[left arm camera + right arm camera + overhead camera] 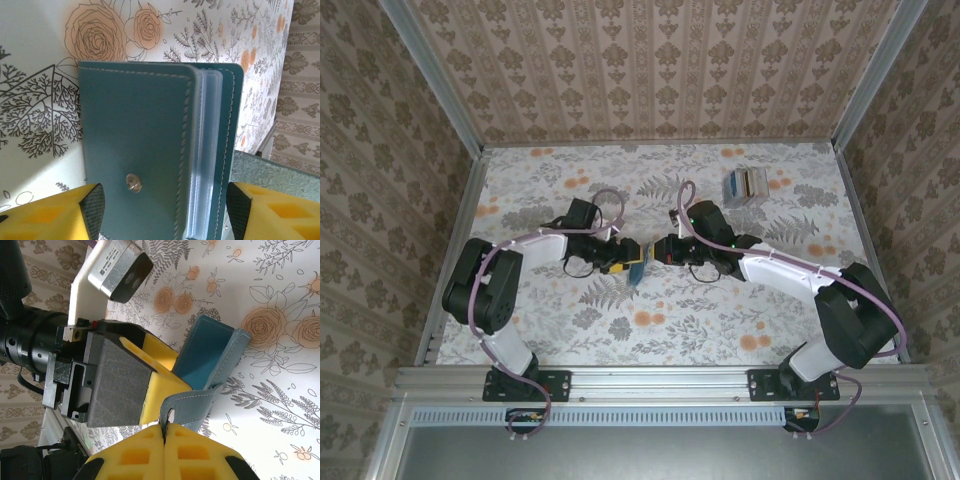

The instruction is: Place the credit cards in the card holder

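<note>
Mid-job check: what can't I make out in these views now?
Top view: left gripper and right gripper hide most of the teal-blue stitched card holder; the fanned plastic credit cards are too small to count.
Left wrist: whether the left gripper presses the holder; bottom edge cuts off its pads.
Right wrist: the holder's tab end vanishes inside the shut right gripper.

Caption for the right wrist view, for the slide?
Right pincer shut on the snap tab of the half-open teal card holder, against the floral table.
</note>
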Motion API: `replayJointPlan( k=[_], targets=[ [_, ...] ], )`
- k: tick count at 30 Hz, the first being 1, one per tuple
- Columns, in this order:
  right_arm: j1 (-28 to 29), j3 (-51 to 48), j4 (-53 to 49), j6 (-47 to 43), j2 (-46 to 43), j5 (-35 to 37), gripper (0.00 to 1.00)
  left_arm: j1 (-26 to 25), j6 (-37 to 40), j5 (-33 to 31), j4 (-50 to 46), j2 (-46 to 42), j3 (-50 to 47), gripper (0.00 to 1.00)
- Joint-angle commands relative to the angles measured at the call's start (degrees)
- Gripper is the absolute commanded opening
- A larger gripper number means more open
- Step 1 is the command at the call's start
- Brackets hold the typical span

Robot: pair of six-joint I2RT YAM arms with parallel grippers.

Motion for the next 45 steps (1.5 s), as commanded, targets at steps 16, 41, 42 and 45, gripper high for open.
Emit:
replayJointPlan(
  k=[16,41,42,45],
  targets=[
    [-0.9,-0.9,-7.7,-0.9,1.6,5.2,0.35,-1.0,1.3,-6.1,0.1,1.1,-1.9,0.00],
    [-1.3,1.6,-10.1,4.5,8.5,6.1,0.39,3.1,-3.7,-0.2,9.4,2.1,-8.0,0.00],
    [-1.3,2.0,-10.8,4.2,7.9,6.5,0.39,3.1,-4.1,0.0,10.1,2.0,-8.3,0.00],
    [-1.3,3.1,-12.9,3.2,6.6,7.6,0.40,3.2,-3.9,-0.1,10.1,2.3,-8.2,0.00]
  ],
)
